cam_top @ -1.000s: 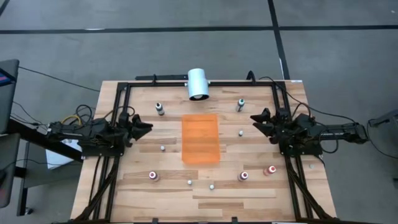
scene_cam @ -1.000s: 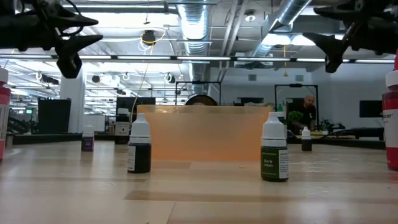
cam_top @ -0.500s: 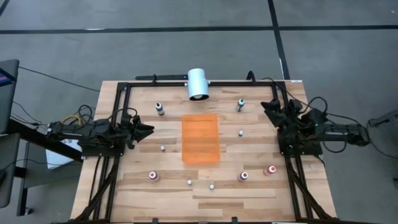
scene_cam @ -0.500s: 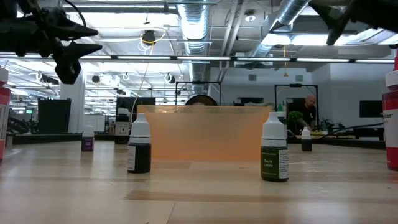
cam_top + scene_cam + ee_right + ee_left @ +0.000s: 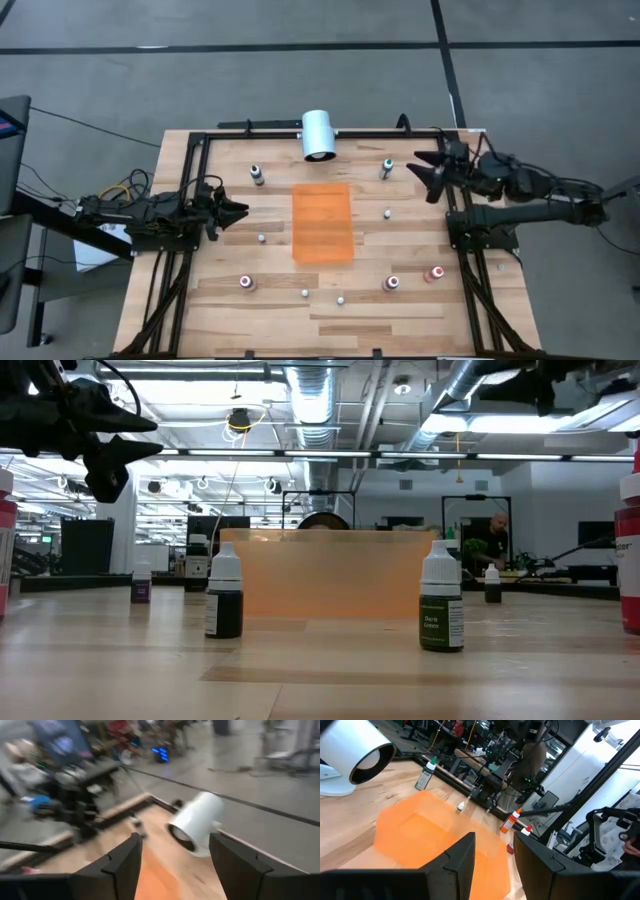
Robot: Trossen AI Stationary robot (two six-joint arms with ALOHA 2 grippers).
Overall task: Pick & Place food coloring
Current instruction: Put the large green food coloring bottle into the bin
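Note:
Several tiny food coloring bottles stand upright on their bases around the orange bin (image 5: 322, 222): a dark one (image 5: 258, 175) and a teal one (image 5: 386, 169) at the far side, a pink one (image 5: 246, 283) and red ones (image 5: 392, 284) (image 5: 434, 273) at the near side. In the low view two dark bottles (image 5: 223, 598) (image 5: 440, 612) stand in front of the bin. My left gripper (image 5: 236, 210) (image 5: 495, 862) hovers open to the left of the bin. My right gripper (image 5: 424, 172) (image 5: 175, 870) is open and raised, just right of the teal bottle.
A big white cylinder (image 5: 318, 135) lies at the far edge, behind the bin. A black frame (image 5: 300, 134) runs along the far edge and both sides of the table. Small bottles with pale caps (image 5: 387, 213) (image 5: 262, 238) (image 5: 305, 293) dot the wood. People show in the room beyond.
My right gripper has swung from the table's right side toward the far edge and risen, ending beside the teal bottle, with its arm stretched out further. It has stayed open. The bottles have not moved.

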